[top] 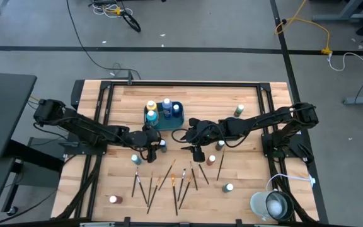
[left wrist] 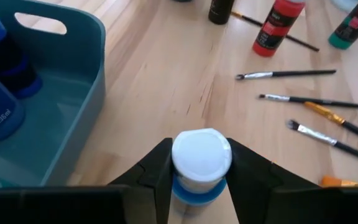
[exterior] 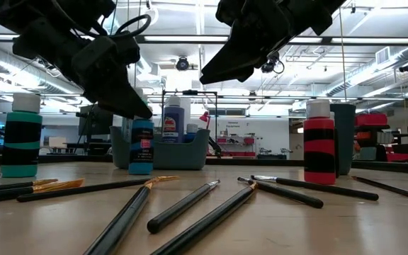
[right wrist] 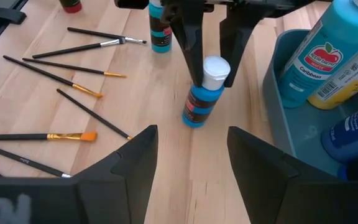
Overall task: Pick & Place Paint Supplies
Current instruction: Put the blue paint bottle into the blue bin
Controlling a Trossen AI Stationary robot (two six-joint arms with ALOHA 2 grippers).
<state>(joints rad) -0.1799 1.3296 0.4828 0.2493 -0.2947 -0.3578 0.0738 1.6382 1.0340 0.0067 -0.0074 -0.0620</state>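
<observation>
From my seat, the left gripper hides most of the blue bottle; only its white cap and a blue rim show between the fingers, and they grip it. Beside that bottle, the teal tray runs off the wrist picture's edge, its bottles cut to partial labels. From above, the brushes beyond the blue bottle are too thin to count surely, perhaps ten. At table height, the tray's contents are mostly screened by its wall.
</observation>
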